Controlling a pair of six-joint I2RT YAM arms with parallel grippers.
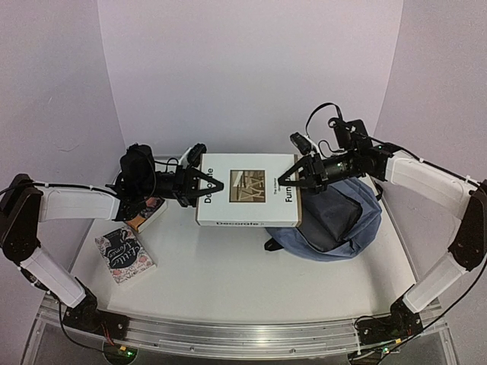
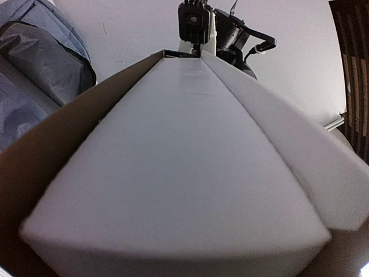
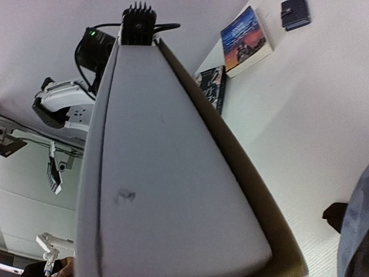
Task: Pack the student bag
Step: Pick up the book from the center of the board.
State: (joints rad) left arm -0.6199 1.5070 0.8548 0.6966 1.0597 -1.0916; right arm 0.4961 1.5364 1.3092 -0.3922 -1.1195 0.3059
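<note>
Closest to both wrist lenses is the big white book, its page block filling each view; we see it held level with the table below it, the left gripper clamped on its left edge, the right gripper straddling its right edge, its jaws opening. Under the book's right end lies the student bag, slate-blue and slumped; left of the book a floral paperback lies flat.
</note>
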